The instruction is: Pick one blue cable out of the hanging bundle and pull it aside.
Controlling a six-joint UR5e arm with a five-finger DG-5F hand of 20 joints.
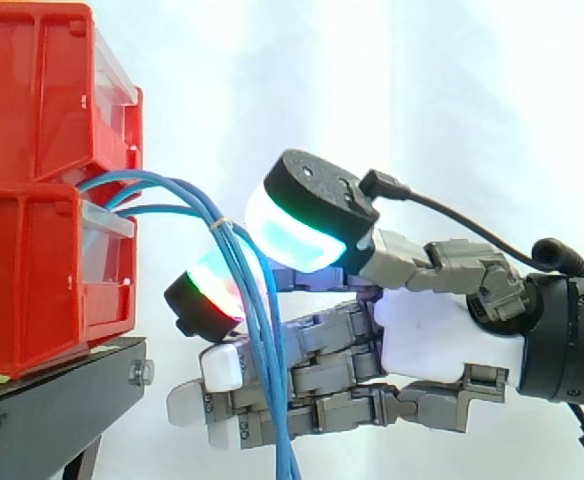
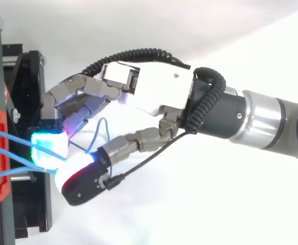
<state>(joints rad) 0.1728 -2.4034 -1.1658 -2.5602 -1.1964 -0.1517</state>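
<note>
1. Reaching in from the right edge of the side view, my hand lies about level, pointing at the red bins. From above it likewise comes across from the right.
2. My thumb sits uppermost, its thick pad glowing cyan, green and white. One of my fingers, glowing red and green at the tip, curls up toward it.
3. Between those two pads run the blue cables — I have them in a pinch. I cannot tell whether I have caught one strand or several.
4. My other fingers lie lower down and only slightly bent, their white pads aimed at the black stand. In the side view the cables cross in front of them.
5. The blue cables come out from between the two stacked bins and arc over toward me. They then hang down past my lower fingers to the bottom edge of the side view.
6. Seen from above, two blue strands come from the bins at the left and meet at the gap between the cyan pad and the thumb pad — a thin blue loop shows nearer my palm.
7. The bins stand on the black stand, with the white curtain behind everything.
</note>
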